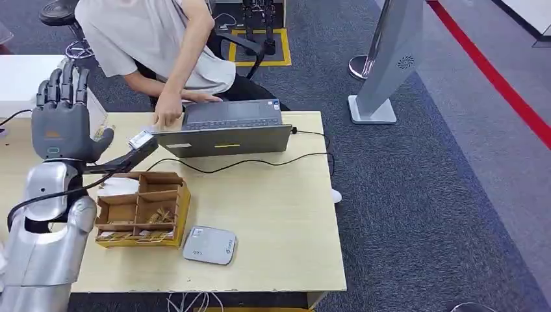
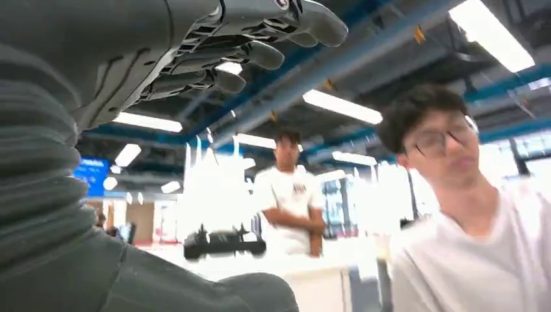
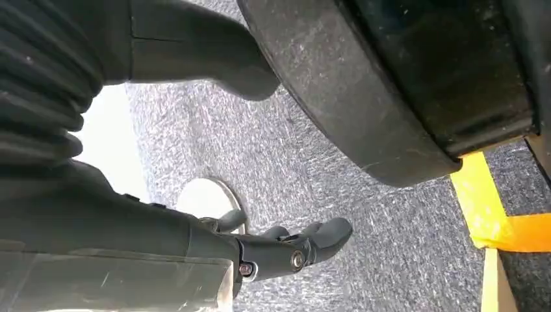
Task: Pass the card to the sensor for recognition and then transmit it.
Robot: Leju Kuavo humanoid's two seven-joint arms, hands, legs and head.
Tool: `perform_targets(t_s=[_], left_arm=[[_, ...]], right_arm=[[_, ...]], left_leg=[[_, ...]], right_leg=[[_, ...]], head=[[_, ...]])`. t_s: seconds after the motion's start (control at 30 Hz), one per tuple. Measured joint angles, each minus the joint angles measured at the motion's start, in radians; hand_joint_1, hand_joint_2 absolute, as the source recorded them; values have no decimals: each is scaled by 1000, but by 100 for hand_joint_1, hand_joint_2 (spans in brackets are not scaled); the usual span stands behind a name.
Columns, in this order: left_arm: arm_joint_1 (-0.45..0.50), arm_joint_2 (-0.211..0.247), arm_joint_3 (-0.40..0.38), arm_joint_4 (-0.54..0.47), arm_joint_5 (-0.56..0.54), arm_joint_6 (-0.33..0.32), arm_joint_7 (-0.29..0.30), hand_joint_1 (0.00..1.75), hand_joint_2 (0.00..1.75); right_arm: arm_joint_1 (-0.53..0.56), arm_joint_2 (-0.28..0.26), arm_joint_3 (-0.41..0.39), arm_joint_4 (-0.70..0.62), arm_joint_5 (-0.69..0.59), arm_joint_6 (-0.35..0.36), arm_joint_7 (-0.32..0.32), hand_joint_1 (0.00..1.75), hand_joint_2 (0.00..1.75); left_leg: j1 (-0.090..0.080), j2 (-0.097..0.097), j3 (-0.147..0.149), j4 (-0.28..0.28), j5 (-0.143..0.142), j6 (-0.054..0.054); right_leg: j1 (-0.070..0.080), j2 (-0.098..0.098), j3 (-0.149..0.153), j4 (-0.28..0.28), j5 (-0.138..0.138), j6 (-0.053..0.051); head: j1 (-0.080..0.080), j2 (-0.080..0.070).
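Left hand (image 1: pixel 62 120): raised upright over the desk's (image 1: pixel 279 214) left edge, fingers spread, nothing between them; forearm cut off by the frame.
Right hand (image 3: pixel 286 250): hangs over grey carpet, fingers loosely bent and apart, holding nothing.
Card: not made out for certain. A white sheet (image 1: pixel 120 186) lies in the far-left compartment of the cardboard box (image 1: pixel 182 208); too small to tell if it is the card.
Other compartments: brownish bits, unclear.
Sensor (image 1: pixel 209 245): flat grey-white pad with rounded corners, on the desk just beside the box's near right corner; small dark print on it, unreadable.
Black bracket (image 1: pixel 123 159): reaches out from the left wrist, a pale block at its tip; it hides part of the box's far rim.
Laptop (image 1: pixel 227 130): open at the far edge, screen hidden; yellow mark on its back, illegible.
Person (image 1: pixel 156 39): leaning in, one hand beside the laptop; upper body cut off.
Left wrist view: blurred; blue sign (image 2: pixel 91 172) and a second person's shirt print unreadable.
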Motion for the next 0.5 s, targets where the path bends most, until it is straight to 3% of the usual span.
perform_targets(t_s=[0.07,0.13,0.3,0.5], left_arm=[[41,0,-31,-86,26,-75,-3,0,175],[98,9,-78,-188,35,-101,-3,0,175],[243,76,-202,-383,53,-92,1,0,175],[361,154,-275,-484,103,-77,-38,0,175]], right_arm=[[3,0,-6,0,-18,-5,7,0,175],[7,0,-16,0,-34,-12,13,0,175],[16,0,-42,2,-55,-24,19,0,175],[21,0,-69,2,-76,-35,24,0,175]], left_leg=[[0,0,0,0,0,0],[0,0,-1,0,-1,0],[0,0,-1,0,-2,-1],[0,0,-1,0,-2,-1]], right_leg=[[0,0,0,0,0,0],[0,0,0,0,0,0],[0,0,-1,0,-1,0],[0,0,-2,0,-2,-1]], head=[[0,0],[0,0],[1,0],[1,0]])
